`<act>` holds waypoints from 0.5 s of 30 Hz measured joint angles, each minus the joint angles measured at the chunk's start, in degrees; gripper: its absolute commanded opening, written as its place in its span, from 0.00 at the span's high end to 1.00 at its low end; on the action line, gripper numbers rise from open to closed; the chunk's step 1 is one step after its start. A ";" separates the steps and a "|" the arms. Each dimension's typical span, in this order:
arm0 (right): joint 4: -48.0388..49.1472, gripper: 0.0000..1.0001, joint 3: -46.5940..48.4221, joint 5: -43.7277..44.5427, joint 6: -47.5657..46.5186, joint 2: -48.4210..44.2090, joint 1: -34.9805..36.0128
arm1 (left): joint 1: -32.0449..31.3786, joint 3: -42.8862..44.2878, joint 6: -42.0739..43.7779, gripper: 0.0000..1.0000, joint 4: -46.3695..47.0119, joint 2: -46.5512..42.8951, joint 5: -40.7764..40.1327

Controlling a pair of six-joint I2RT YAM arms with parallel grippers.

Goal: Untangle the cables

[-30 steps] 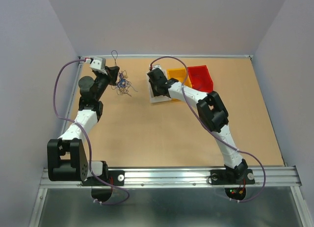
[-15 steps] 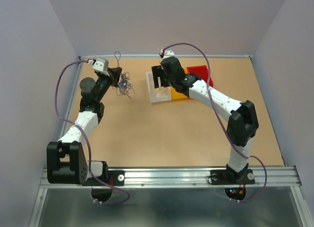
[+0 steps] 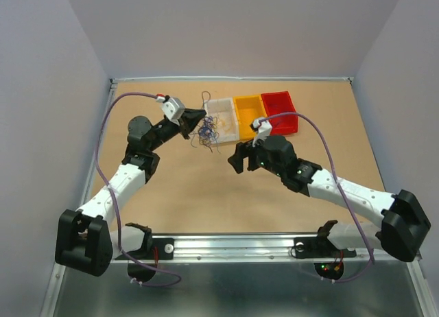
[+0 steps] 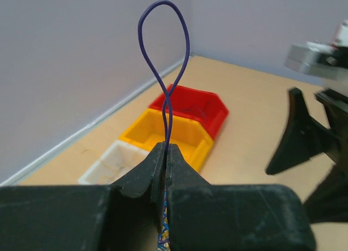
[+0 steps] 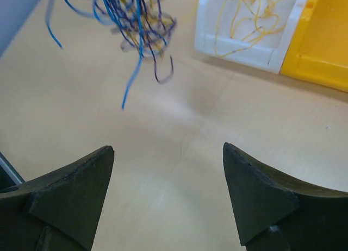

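Where the three bins stand in a row at the far side of the desk [image 3: 206, 193], the white bin [image 3: 238, 122] serves as the reference for all positions below.

**Bins.** The yellow bin [image 3: 248, 99] touches the white bin on its right. The red bin [image 3: 280, 95] is next to the right again. Loose yellow wires [image 5: 244, 12] lie inside the white bin.

**Left end effector** [image 3: 201, 116]. It is just left of the white bin, level with the bin's near half. The jaws are closed and pinch a purple strand of the cables [image 3: 207, 130]. In the left wrist view a purple loop [image 4: 163, 44] stands upright above the pinched fingertips, its two legs crossing once just above them. Blue and yellow strands show below the jaws.

**Cables.** The tangle of blue, purple and yellow strands hangs from the left end effector, just beside the white bin's left wall and overlapping it in the top view. In the right wrist view its loose ends dangle, one blue end lowest. No end touches the desk.

**Right end effector** [image 3: 236, 159]. It is near the white bin, on the side closer to the arm bases and slightly right. The jaws stand wide apart over bare desk and grip nothing. They point toward the tangle.
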 measured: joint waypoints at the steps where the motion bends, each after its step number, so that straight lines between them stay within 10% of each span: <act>1: 2.25 0.15 -1.77 -0.13 0.46 -1.29 -0.07 | -1.90 0.00 1.33 0.88 -0.81 0.02 2.29; 11: 19.12 0.29 -13.29 0.24 1.14 -10.38 -0.11 | -14.32 0.00 14.32 0.88 -10.25 0.11 12.02; 15: 22.56 0.60 -14.38 0.09 0.63 -12.41 -0.11 | -15.74 0.00 17.42 0.88 -12.81 0.13 14.08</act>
